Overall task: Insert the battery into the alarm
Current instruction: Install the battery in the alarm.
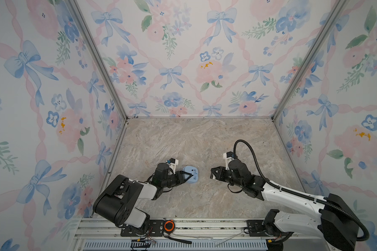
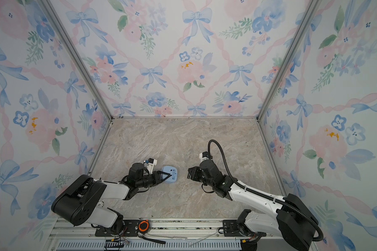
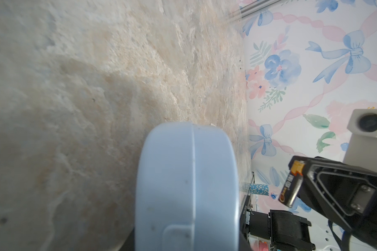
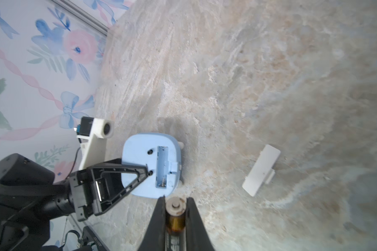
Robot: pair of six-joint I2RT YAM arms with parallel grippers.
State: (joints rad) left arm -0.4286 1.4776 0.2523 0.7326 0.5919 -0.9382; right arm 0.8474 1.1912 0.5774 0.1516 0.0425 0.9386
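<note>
The alarm (image 1: 188, 171) (image 2: 169, 171) is a pale-blue rounded square lying back up, its open battery slot (image 4: 162, 166) showing. My left gripper (image 1: 191, 174) (image 2: 170, 174) is shut on the alarm (image 4: 144, 150), with one finger (image 4: 137, 173) across its back. In the left wrist view the alarm's blue side (image 3: 187, 184) fills the space between the jaws. My right gripper (image 4: 175, 198) (image 1: 212, 173) is shut on the battery (image 4: 175, 217), whose terminal end points toward the back, a short gap away from the alarm. The battery (image 3: 291, 187) also shows, black with an orange end.
A white plastic cover piece (image 4: 261, 169) lies on the marble table (image 1: 205, 139) to the right of the alarm. Floral walls close in the left, back and right sides. An orange-and-black tape measure (image 1: 168, 226) sits on the front rail.
</note>
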